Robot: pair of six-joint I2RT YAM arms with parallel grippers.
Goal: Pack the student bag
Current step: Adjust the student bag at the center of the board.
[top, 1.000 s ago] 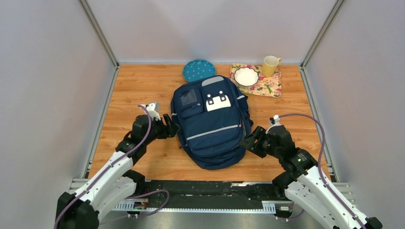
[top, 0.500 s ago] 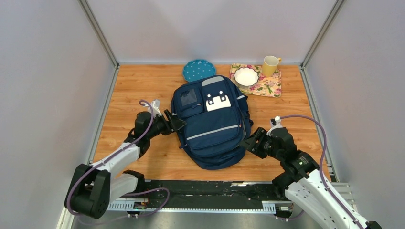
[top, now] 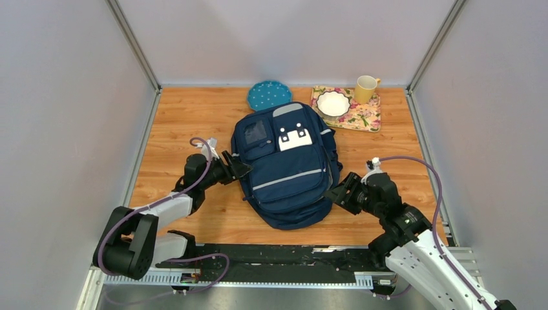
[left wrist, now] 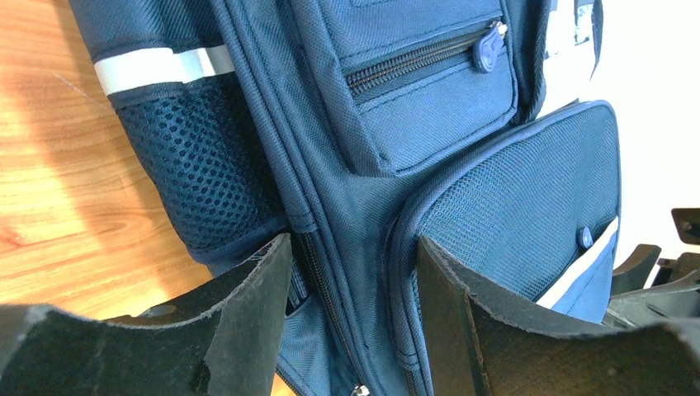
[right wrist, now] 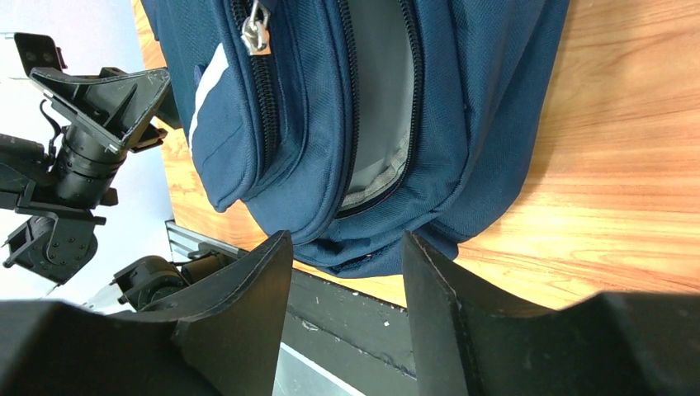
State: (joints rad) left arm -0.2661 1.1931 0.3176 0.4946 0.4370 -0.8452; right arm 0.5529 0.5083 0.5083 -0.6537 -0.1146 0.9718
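lying flat in the middle of the table (top: 187,116), the backpack (top: 284,171) is pointing its grey top toward 12 o'clock, front pockets facing up. bare wood is showing at its 9 and 3 o'clock, out to the side walls, with a narrower strip at 6 o'clock before the near edge. the left gripper (top: 240,166) is sitting at the bag's 9 o'clock edge, fingers apart and gripping nothing, with the side seam and mesh pocket (left wrist: 206,157) just ahead of them. the right gripper (top: 332,192) is sitting at the bag's 4 o'clock corner, fingers likewise spread and holding nothing. facing it, a zip opening (right wrist: 376,107) is gaping, showing only grey lining inside. at 12 o'clock a blue dotted plate (top: 269,95) is lying just beyond the bag's top. at 1 o'clock a flowered tray (top: 362,119) is carrying a white bowl (top: 333,103), with a yellow mug (top: 365,88) at its far corner.
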